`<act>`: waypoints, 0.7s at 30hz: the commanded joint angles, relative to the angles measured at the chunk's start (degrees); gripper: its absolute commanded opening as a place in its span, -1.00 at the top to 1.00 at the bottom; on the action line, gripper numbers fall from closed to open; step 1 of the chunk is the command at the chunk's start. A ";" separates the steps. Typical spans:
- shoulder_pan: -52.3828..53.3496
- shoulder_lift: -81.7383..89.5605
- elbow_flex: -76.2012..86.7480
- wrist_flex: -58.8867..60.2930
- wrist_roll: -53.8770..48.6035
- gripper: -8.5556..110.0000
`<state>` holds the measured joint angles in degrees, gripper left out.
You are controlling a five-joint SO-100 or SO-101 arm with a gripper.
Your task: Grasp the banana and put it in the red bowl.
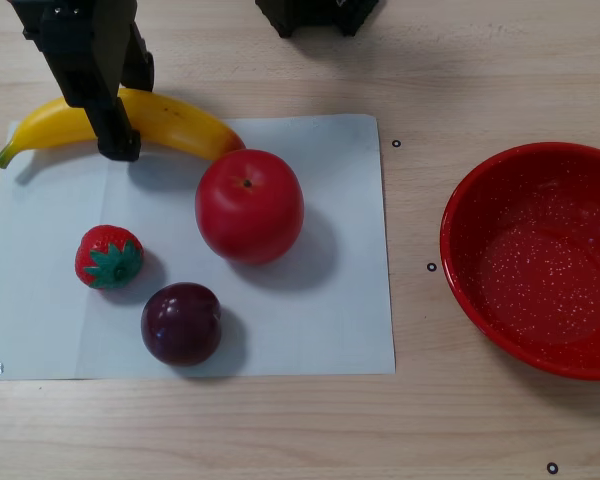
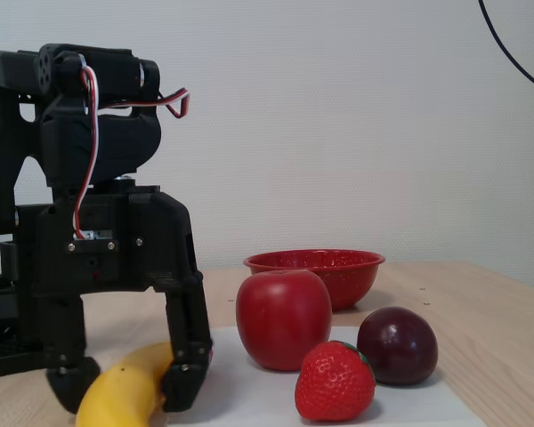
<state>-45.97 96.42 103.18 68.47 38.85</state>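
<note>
We see the claw [image 2: 127,391] clamped on the banana [image 1: 170,122], one finger on each side. The banana lies along the far edge of the white paper [image 1: 310,330], green stem toward the left in the other view. Bare worktop [image 1: 410,210] separates paper from the red bowl [image 1: 460,260]

Taking the apple [image 1: 249,205] as landmark in the other view: it sits on the paper sheet [image 1: 320,300]. The banana [image 1: 170,122] lies above and left of it, its end just beside the apple, with the gripper [image 1: 120,125] astride its middle. The strawberry [image 1: 109,257] is left of the apple, the plum [image 1: 181,323] below-left. The bowl [image 1: 536,258] stands well apart to the right, off the sheet.
</note>
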 commanded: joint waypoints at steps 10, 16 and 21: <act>-1.58 5.98 -3.52 4.04 1.67 0.85; -1.58 7.56 -8.61 11.43 1.49 0.85; -0.70 7.56 -16.26 19.69 0.09 0.85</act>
<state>-47.29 97.12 95.10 85.34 39.81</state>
